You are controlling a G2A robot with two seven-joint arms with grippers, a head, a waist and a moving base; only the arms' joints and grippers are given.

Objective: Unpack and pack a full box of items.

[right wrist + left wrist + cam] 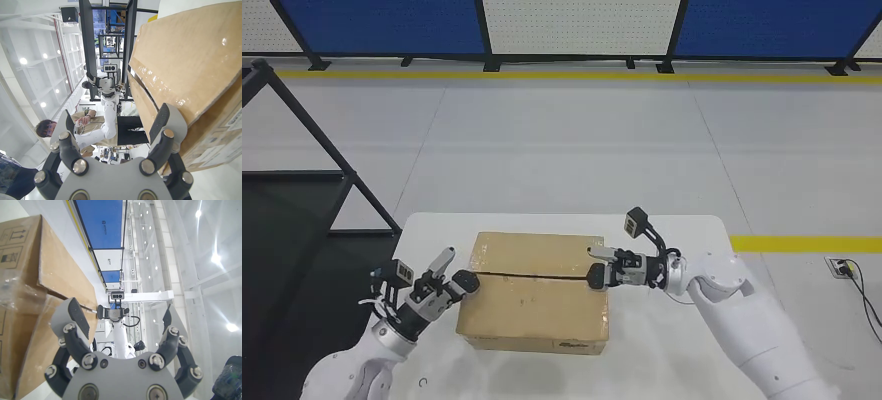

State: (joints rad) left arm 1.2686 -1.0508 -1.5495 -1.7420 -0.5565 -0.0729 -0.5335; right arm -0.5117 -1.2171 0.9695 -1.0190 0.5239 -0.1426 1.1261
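Gripping state, left gripper (456, 272) (122, 311): released, jaws spread wide, holding nothing.
Left gripper position: at the left end of the cardboard box (537, 300) (62, 275), level with its top seam. One finger (77, 313) lies at the box edge and the other is clear of it.
Gripping state, right gripper (595, 266) (114, 115): released, jaws spread, holding nothing.
Right gripper position: at the right end of the same seam. One finger (162, 121) sits at the box's top corner and the other is in free air.
Box: closed, upright, at the middle of the table (432, 235), between both grippers. The flaps meet along a seam running left to right.
Clear tape (160, 79): glints over the seam end.
Floor (572, 150): grey, crossed by a yellow line (562, 74).
Partition panels (382, 25): blue and white, beyond the line.
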